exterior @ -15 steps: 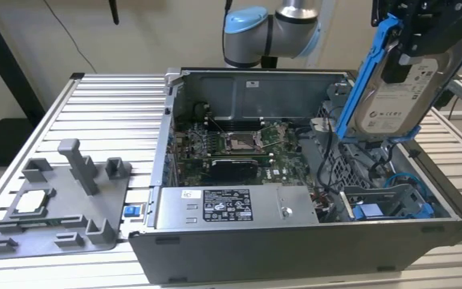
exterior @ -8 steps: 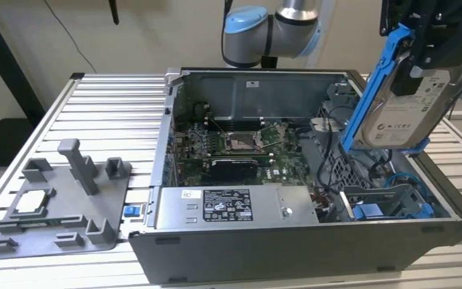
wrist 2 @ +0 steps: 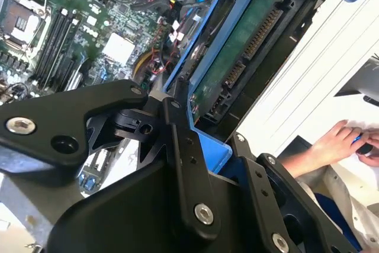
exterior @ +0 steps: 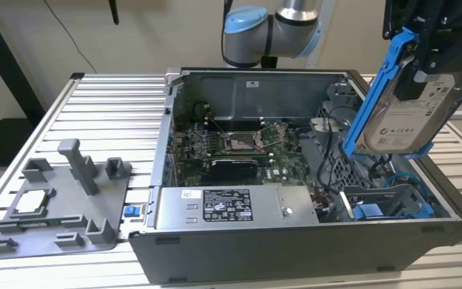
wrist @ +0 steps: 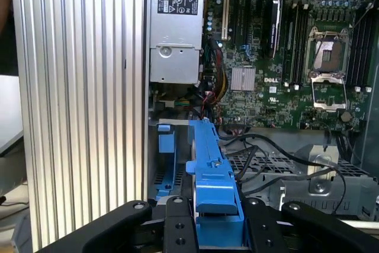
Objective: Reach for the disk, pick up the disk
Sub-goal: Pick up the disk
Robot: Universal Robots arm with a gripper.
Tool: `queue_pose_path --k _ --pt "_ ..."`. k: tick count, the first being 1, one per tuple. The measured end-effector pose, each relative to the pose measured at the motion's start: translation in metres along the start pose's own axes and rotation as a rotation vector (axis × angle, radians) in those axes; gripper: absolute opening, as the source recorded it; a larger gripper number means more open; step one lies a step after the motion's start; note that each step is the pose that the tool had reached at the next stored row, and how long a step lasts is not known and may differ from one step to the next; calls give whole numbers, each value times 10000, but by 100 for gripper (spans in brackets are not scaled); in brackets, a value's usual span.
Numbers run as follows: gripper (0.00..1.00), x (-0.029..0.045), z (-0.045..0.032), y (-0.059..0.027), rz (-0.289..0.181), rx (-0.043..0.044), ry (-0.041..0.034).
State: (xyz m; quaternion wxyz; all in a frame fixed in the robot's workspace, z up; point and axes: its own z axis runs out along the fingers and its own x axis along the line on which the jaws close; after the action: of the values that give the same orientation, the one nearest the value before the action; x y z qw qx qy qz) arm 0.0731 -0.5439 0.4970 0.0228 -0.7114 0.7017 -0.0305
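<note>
disk [exterior: 399,114] in gripper [exterior: 432,45], above open case [exterior: 295,241] at ext. view's right | tray [exterior: 55,198] left of case, on table [exterior: 103,102]

My black metal gripper [wrist 2: 198,140] clamped on the grey rectangular disk in its bright blue plastic bracket [wrist 2: 249,45], green circuit-board underside facing me, green motherboard [wrist 2: 71,34] of the open case beyond, a person's hand [wrist 2: 334,143] nearby.
</note>
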Motion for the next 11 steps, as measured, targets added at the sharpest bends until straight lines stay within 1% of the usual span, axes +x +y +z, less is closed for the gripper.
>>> queue_pose_path --k 7,11 --pt "0 1 0 0 0 0 -1" --pt "0 30 3 1 0 0 0"
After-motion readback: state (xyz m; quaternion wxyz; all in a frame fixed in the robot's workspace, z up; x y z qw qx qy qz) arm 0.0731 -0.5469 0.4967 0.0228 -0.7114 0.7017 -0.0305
